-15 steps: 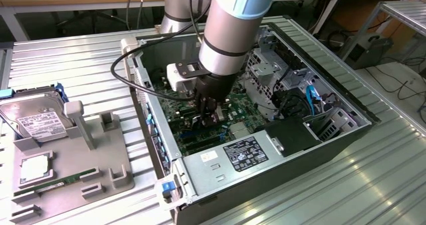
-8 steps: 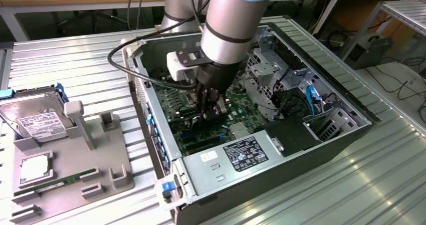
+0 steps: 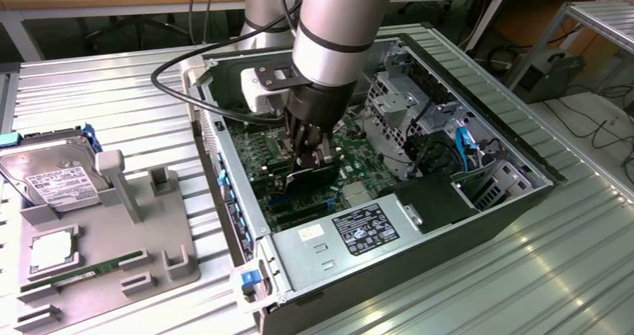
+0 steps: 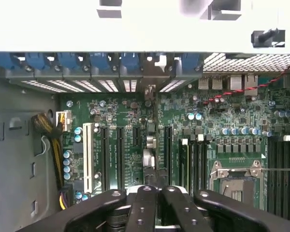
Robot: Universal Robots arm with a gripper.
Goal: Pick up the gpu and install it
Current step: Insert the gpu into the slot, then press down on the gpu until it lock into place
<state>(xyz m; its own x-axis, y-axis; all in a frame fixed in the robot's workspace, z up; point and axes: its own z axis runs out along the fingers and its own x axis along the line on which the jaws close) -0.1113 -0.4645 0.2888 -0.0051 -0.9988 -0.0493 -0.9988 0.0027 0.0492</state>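
Observation:
My gripper (image 3: 312,160) reaches down inside the open computer case (image 3: 515,168), low over the green motherboard (image 3: 257,160). In the wrist view its black fingers (image 4: 146,208) are pressed together, and I see nothing between them. Directly under them the gpu (image 4: 152,154) stands on edge among the expansion slots. It shows as a thin strip running toward its silver bracket end at the rear slot openings. In the exterior view the gpu (image 3: 302,179) is a dark shape just below the fingertips. Whether the fingertips touch its top edge I cannot tell.
A grey fixture tray (image 3: 168,238) lies at the exterior view's left with a hard drive (image 3: 55,175), a memory stick (image 3: 85,272) and a processor (image 3: 50,249). Inside the case are the power supply (image 3: 357,227), drive cages (image 3: 396,108), cables and the processor socket (image 4: 237,176).

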